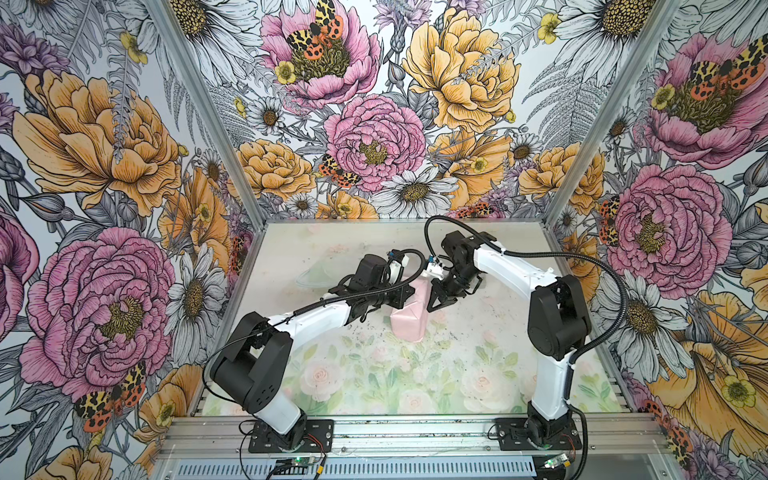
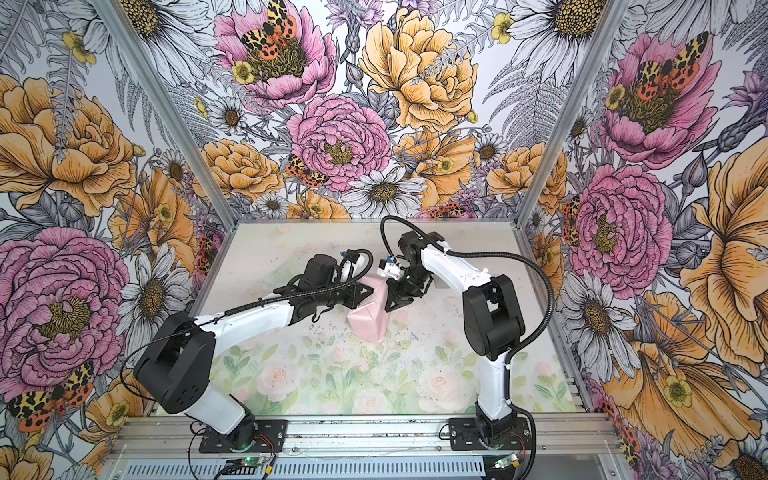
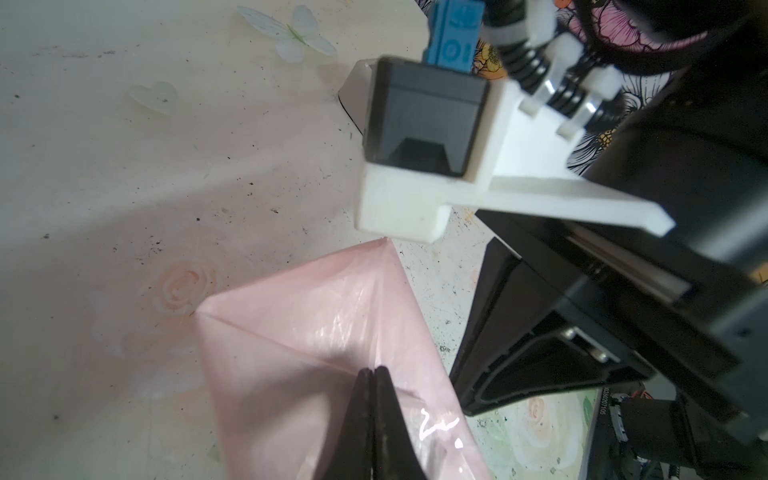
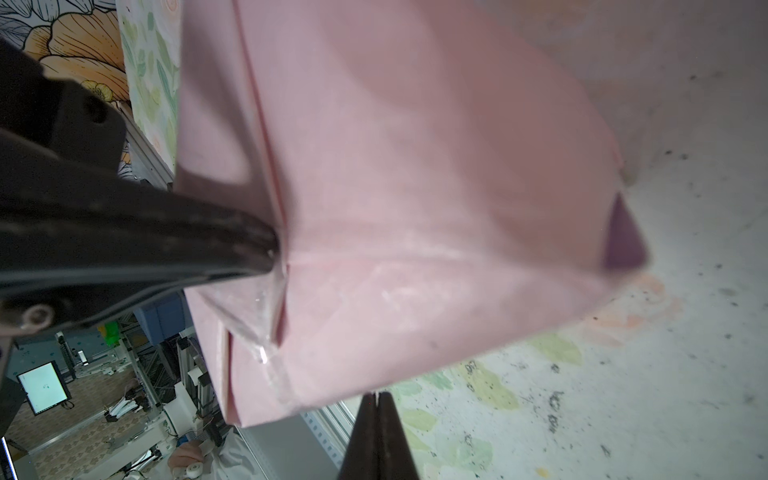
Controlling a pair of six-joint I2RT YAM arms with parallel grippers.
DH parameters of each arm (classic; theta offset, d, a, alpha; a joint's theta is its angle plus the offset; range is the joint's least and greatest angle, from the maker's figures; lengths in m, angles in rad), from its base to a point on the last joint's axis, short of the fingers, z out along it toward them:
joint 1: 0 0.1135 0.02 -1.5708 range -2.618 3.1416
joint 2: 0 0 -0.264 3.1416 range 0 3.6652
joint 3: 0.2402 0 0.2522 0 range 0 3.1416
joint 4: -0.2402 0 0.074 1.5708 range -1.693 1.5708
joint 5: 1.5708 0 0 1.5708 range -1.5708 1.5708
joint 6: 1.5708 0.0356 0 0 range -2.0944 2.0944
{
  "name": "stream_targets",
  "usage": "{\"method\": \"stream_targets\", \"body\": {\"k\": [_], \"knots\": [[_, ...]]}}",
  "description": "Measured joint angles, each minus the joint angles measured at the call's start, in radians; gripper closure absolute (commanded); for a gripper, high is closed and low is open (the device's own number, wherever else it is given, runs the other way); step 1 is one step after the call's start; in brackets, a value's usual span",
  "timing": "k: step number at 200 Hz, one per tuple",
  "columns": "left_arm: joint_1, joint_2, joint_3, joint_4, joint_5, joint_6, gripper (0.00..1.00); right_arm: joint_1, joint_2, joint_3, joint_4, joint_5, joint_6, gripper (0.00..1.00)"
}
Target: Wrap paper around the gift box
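The paper [image 1: 409,322] [image 2: 368,322] is folded pale-pink side out into a package that stands tilted mid-table in both top views. The gift box is hidden inside it. My left gripper [image 1: 392,300] [image 3: 374,369] is shut, its tips touching a fold seam of the paper [image 3: 299,332], with nothing between them. In the right wrist view those same tips [image 4: 270,249] meet the seam beside a strip of clear tape [image 4: 266,328]. My right gripper [image 1: 430,309] [image 4: 377,395] is shut and empty, just beside the package's edge. A lilac corner [image 4: 621,241] of the sheet shows.
The floral table mat [image 1: 374,374] runs to an aluminium rail [image 1: 395,432] at the front, where both arm bases are bolted. Flowered walls close in the left, back and right. The right arm's wrist camera [image 3: 424,124] hangs close above my left gripper.
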Motion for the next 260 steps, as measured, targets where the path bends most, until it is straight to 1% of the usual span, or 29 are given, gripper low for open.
{"method": "stream_targets", "body": {"k": [24,34,66,79,92,100,109,118,161,198,260], "knots": [[0.0,0.0,0.0,0.0,0.0,0.0,0.97,-0.005,-0.003,-0.014,0.011,0.008,0.013,0.81],[0.0,0.0,0.0,0.0,0.0,0.0,0.97,-0.006,-0.013,-0.024,0.016,0.021,0.019,0.76],[0.0,-0.003,0.0,-0.001,-0.003,0.0,0.97,-0.006,-0.085,-0.04,0.039,0.063,0.069,0.68],[0.0,-0.004,0.0,-0.002,-0.004,0.0,0.97,-0.006,-0.122,-0.04,0.057,0.075,0.095,0.62],[0.0,-0.004,0.0,-0.003,-0.004,0.0,0.97,-0.006,-0.154,-0.04,0.078,0.084,0.121,0.61],[0.0,-0.004,0.0,-0.003,-0.005,0.0,0.97,-0.004,-0.166,-0.04,0.09,0.087,0.136,0.6],[0.0,-0.004,0.0,-0.003,-0.005,0.0,0.97,-0.002,-0.171,-0.04,0.102,0.092,0.149,0.55],[0.0,-0.004,0.0,-0.003,-0.006,0.0,0.97,0.003,-0.171,-0.039,0.116,0.099,0.166,0.52],[-0.001,-0.004,0.0,-0.003,-0.008,0.0,0.97,0.036,-0.163,-0.039,0.151,0.125,0.212,0.5],[-0.001,-0.004,0.0,-0.003,-0.01,0.0,0.97,0.068,-0.13,-0.025,0.166,0.128,0.226,0.49],[-0.001,-0.005,0.0,-0.003,-0.01,0.0,0.97,0.081,-0.087,-0.008,0.176,0.143,0.242,0.5]]}}
